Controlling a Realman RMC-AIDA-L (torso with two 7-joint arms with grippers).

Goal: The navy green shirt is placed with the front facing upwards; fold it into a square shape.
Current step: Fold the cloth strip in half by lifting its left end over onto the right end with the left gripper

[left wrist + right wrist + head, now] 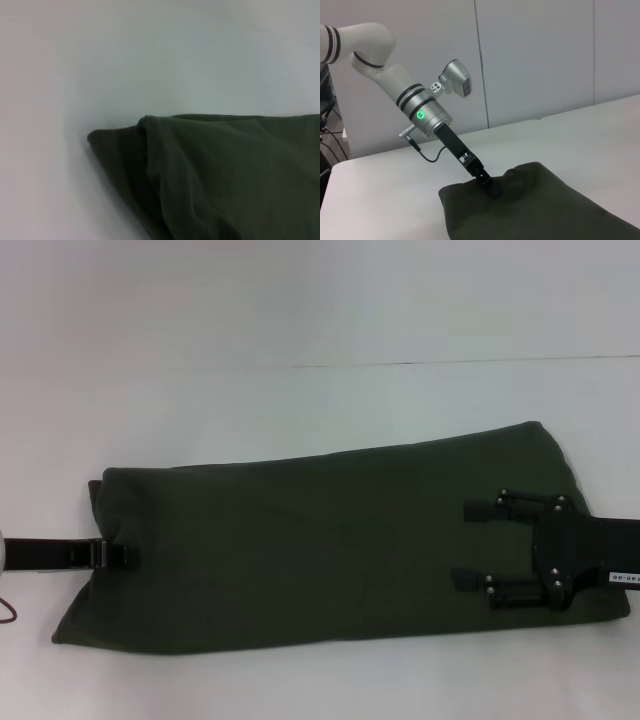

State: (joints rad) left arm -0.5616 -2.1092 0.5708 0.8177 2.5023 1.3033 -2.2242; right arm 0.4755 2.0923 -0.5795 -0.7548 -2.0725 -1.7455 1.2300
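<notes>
The dark green shirt (330,540) lies across the white table (300,310) as a long folded strip with plain green cloth facing up; no lettering shows. My left gripper (128,555) is at the strip's left end, fingers together, pinching the cloth edge. The right wrist view shows that same left gripper (493,191) dug into the shirt (535,210), which bulges up around it. My right gripper (470,545) hovers over the strip's right end, its two fingers spread wide apart with nothing between them. In the left wrist view only a folded corner of the shirt (225,175) shows.
A thin seam (450,362) crosses the table behind the shirt. Bare white tabletop lies beyond and in front of the strip. A grey panelled wall (535,55) stands behind the table, and a cable (427,156) hangs from the left arm.
</notes>
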